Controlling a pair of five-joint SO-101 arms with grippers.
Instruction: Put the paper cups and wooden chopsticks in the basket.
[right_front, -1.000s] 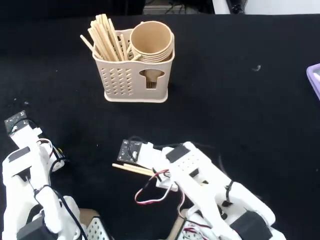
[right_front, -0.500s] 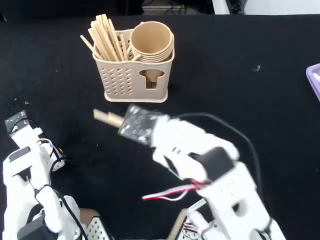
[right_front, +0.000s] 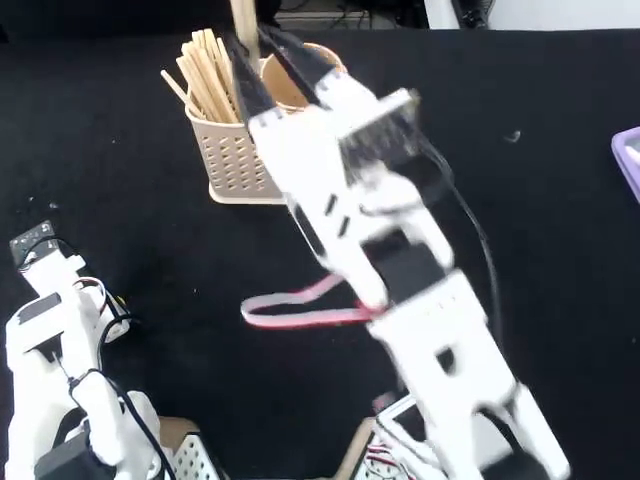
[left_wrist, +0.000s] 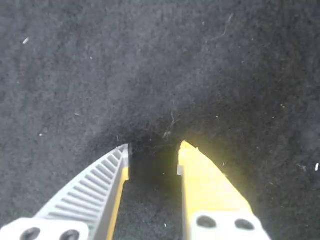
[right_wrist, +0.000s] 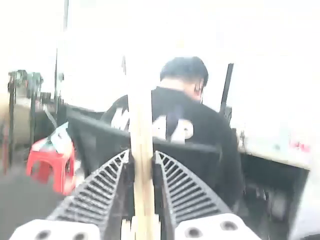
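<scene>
Over the basket (right_front: 232, 160) at the far side of the table (right_front: 540, 250), your right end effector (right_front: 252, 42) is pinching the held chopsticks (right_front: 243, 18) upright. They stand above the bundle of chopsticks (right_front: 203, 72) in one compartment. The paper cups (right_front: 276, 88) sit stacked in the next one, partly hidden by the arm. Your left end effector (left_wrist: 152, 150) hangs at the near side, well apart from the basket, its fingers spread just above the table.

Chopsticks (right_front: 205, 72) in basket (right_front: 232, 160) (left compartment)
</scene>
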